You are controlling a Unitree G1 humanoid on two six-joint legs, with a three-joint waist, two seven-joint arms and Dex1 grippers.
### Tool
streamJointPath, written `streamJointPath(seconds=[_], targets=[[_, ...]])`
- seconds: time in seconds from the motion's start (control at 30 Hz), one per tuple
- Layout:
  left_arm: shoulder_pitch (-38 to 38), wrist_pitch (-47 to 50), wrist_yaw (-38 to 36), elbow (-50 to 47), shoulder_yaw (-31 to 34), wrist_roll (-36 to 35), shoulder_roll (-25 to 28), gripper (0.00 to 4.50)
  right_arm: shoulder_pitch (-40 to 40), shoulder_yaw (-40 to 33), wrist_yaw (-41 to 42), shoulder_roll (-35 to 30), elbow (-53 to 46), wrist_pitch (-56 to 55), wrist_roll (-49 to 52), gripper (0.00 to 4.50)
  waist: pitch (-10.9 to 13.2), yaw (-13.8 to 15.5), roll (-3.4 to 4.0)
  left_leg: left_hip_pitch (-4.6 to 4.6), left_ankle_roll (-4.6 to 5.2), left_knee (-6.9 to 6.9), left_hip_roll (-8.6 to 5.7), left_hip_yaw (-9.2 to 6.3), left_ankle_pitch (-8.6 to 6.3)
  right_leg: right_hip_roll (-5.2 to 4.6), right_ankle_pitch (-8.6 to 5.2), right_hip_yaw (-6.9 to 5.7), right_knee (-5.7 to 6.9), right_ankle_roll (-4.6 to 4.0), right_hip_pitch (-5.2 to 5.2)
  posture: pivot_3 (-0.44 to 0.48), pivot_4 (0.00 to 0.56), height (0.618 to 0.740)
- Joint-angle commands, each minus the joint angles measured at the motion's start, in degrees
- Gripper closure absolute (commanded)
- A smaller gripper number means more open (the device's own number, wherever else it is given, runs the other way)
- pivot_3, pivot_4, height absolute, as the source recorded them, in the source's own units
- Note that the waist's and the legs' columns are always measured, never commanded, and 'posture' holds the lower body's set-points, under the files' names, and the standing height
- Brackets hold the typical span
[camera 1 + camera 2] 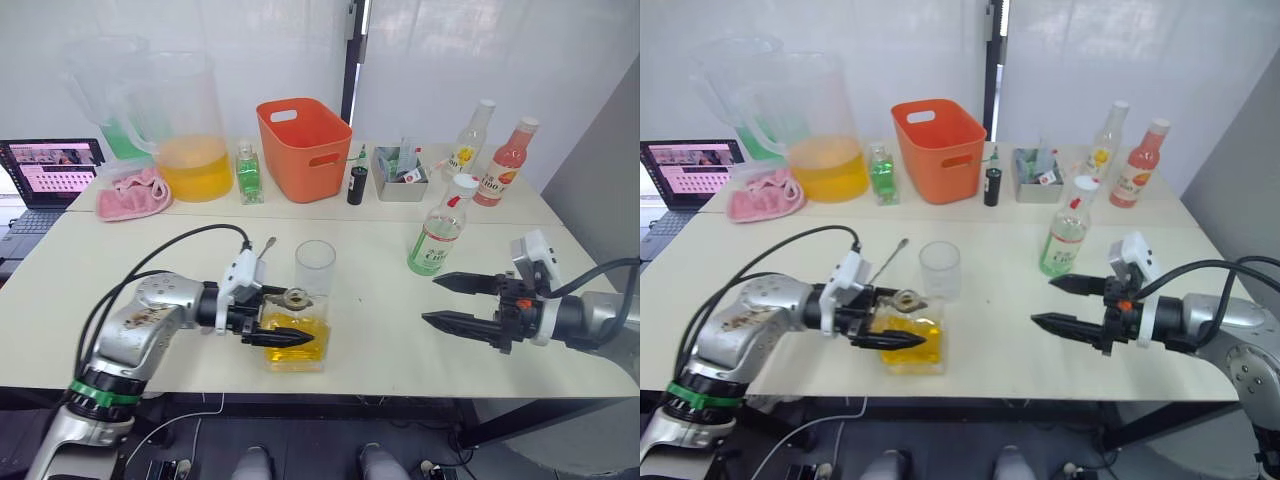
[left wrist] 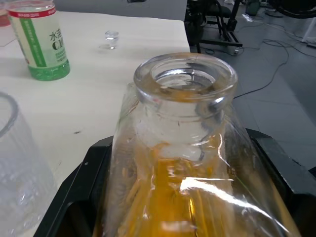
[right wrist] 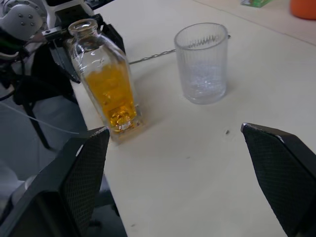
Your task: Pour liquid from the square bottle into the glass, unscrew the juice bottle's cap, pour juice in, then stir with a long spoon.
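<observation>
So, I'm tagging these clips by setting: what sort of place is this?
Probably a lab or office room set up as a drink-mixing test bench, not a real bar. A white table holds bottles, a pitcher of orange liquid and an orange bin, beside an open laptop, against plain white walls.

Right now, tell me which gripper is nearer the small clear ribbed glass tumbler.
Left. The left gripper is shut on the square amber-liquid bottle right beside the small clear ribbed glass tumbler; the right gripper hangs open well off to the tumbler's right.
</observation>
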Motion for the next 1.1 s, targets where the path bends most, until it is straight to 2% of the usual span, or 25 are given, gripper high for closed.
streamJointPath(seconds=[0.03,0.1,0.23,0.3,0.47,0.57,0.87,1.0,1.1], targets=[[-2.19,3.31,-2.76,-0.5,8.05,-6.53,5.21,1.66,-0.57,-0.06,0.89,-0.21,-1.73,0.11,1.58,0.0,0.04,0.05,-0.07,-0.06,0.0,0.01,0.0,0.0,0.0,0.0,0.0,0.0,0.0,0.0,-0.07,0.0,0.15,0.717],[-3.15,4.64,-3.46,1.2,9.69,-7.66,7.42,1.66,-0.62,0.34,1.28,-0.23,-1.78,0.11,1.55,0.0,0.05,0.05,-0.08,-0.14,0.0,0.02,0.0,0.02,0.0,-0.01,0.02,0.0,0.0,-0.03,-0.18,0.0,0.15,0.717],[-9.41,2.45,-3.0,9.66,11.69,-4.23,11.88,1.66,-0.7,2.59,3.52,-0.02,-2.91,0.31,2.33,0.0,0.1,0.36,-0.18,-0.27,-0.17,0.03,0.0,0.02,-0.11,-0.02,0.03,-0.03,0.02,-0.05,-0.33,0.0,0.15,0.717],[-11.27,1.24,-3.01,12.49,11.55,-3.18,12.54,1.66,-1.28,2.87,2.88,0.5,-3.19,0.24,2.65,0.0,0.1,0.27,-0.18,-0.46,-0.26,0.06,0.0,0.02,-0.16,-0.02,0.05,-0.03,0.03,-0.07,-0.46,0.0,0.15,0.717],[-19.37,-3.86,0.69,26.55,10.24,3.23,11.56,1.66,-4.88,3.87,-1.08,4.01,-5.0,2.14,7.32,0.0,0.11,0.27,-0.19,-0.55,0.01,0.01,0.01,0.01,0.01,0.02,0.06,-0.07,0.14,-0.06,-0.59,0.0,0.15,0.717],[-23.67,-9.99,4.21,32.24,8.2,8.35,8.76,1.66,-5.74,4.92,-3.88,4.82,-5.96,2.26,6.53,0.0,0.11,0.43,-0.2,-0.58,0.02,0.01,0.04,-0.04,0.02,0.06,0.05,-0.1,0.16,-0.07,-0.59,0.0,0.15,0.717],[-29.91,-25.07,16.99,39.74,2.46,22.71,0.64,1.66,-5.11,5.49,-11.03,7.07,-8.82,1.73,6.1,0.0,0.15,1.6,-0.29,-0.76,0.03,0.04,0.03,-0.06,0.03,0.1,0.07,-0.1,0.15,-0.03,-0.67,0.0,0.15,0.717],[-34.65,-31.68,21.77,44.05,0.7,26.97,-3.58,1.66,-4.33,5.27,-13.5,7.86,-9.81,1.32,5.88,0.0,0.17,1.85,-0.32,-0.8,0.04,0.06,0.03,-0.06,0.03,0.1,0.09,-0.09,0.16,0.0,-0.68,0.0,0.15,0.717],[-37.05,-32.77,24.12,44.11,-0.58,29.3,-6.0,1.66,-3.86,4.76,-15.31,8.45,-10.35,0.7,5.42,0.0,0.17,1.98,-0.33,-0.86,0.03,0.09,0.01,-0.08,0.03,0.09,0.2,-0.09,0.14,0.2,-0.67,0.0,0.15,0.717]])
